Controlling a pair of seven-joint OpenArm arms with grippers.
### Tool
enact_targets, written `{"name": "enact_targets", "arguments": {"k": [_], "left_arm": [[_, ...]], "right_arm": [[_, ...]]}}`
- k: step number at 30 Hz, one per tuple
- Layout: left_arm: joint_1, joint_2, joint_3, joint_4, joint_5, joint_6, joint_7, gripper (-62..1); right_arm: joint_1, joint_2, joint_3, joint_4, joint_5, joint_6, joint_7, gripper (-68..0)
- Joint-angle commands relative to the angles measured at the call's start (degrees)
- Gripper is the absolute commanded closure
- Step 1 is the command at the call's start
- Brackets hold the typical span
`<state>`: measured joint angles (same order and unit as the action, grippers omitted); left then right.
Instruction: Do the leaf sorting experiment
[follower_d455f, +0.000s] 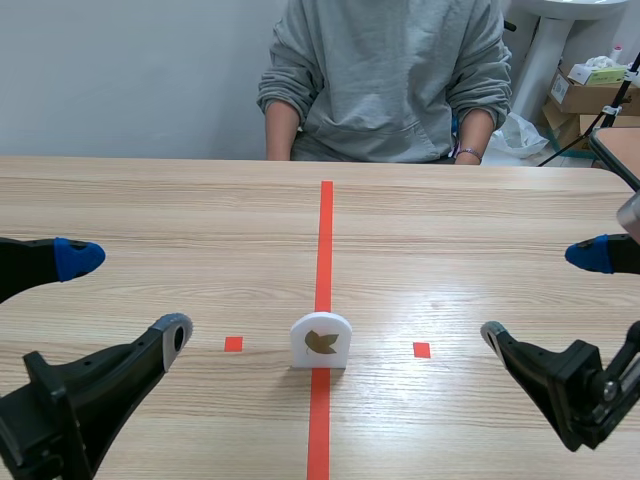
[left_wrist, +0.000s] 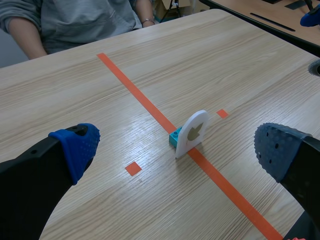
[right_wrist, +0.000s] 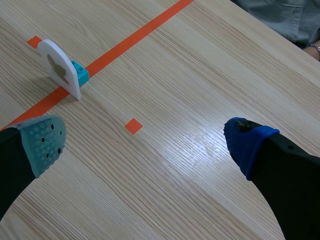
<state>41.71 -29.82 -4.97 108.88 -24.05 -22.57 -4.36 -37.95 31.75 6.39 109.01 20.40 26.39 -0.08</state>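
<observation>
Wooden tabletop (follower_d455f: 200, 220), a person (follower_d455f: 385, 80) seated beyond it. The left tool (follower_d455f: 126, 297) and right tool (follower_d455f: 542, 296) both gape wide, gripping nothing. The white leaf card (follower_d455f: 321, 341) stands upright between them, clear of both.

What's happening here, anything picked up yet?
Nothing picked up yet. The left arm and right arm sit low at either side of the table, jaws open and empty. A white leaf card stands upright on the centre tape line, between the two arms, with a small teal block against its far side. A person sits across the table, hands out of sight.
</observation>
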Motion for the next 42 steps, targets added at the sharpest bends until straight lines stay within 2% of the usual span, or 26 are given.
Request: {"name": "enact_targets", "arguments": {"k": [1,6,12,20,24,28,31,35,42], "left_arm": [[-0.48,0.24,-0.07,0.55,-0.52,-0.09,-0.55,-62.3],[-2.89,-0.66,-0.04,-0.76,-0.50,-0.52,1.38,-62.3],[-8.90,-2.91,1.01,-6.43,-0.48,-1.14,2.47,-62.3],[-17.42,-5.68,5.86,-13.90,-0.22,-1.18,2.49,-62.3],[-22.40,-7.04,9.94,-18.03,2.25,-1.25,2.49,-62.3],[-27.61,-7.72,15.17,-21.94,3.02,-1.44,2.49,-62.3],[-31.47,-7.67,19.69,-24.63,5.22,-1.99,2.43,-62.3],[-36.28,-7.67,25.94,-27.65,5.38,-4.00,2.23,-62.3],[-43.87,-5.49,35.34,-33.24,7.13,-4.17,0.68,-62.3]], "right_arm": [[0.68,-0.02,0.55,0.15,0.81,0.04,0.66,-67.9],[0.68,-0.02,0.55,0.15,0.81,0.04,0.66,-67.9],[0.68,-0.04,0.55,0.15,0.81,0.07,0.66,-67.9],[0.68,-0.04,0.55,0.15,0.79,0.04,0.66,-67.9],[0.68,-0.04,0.55,0.15,0.79,0.04,0.66,-67.9],[0.68,-0.04,0.55,0.15,0.79,0.04,0.66,-67.9],[0.68,-0.04,0.55,0.15,0.79,0.04,0.66,-67.9],[0.68,-0.04,0.55,0.15,0.79,0.04,0.66,-67.9],[0.68,-0.04,0.55,0.15,0.79,0.04,0.66,-67.9]]}}
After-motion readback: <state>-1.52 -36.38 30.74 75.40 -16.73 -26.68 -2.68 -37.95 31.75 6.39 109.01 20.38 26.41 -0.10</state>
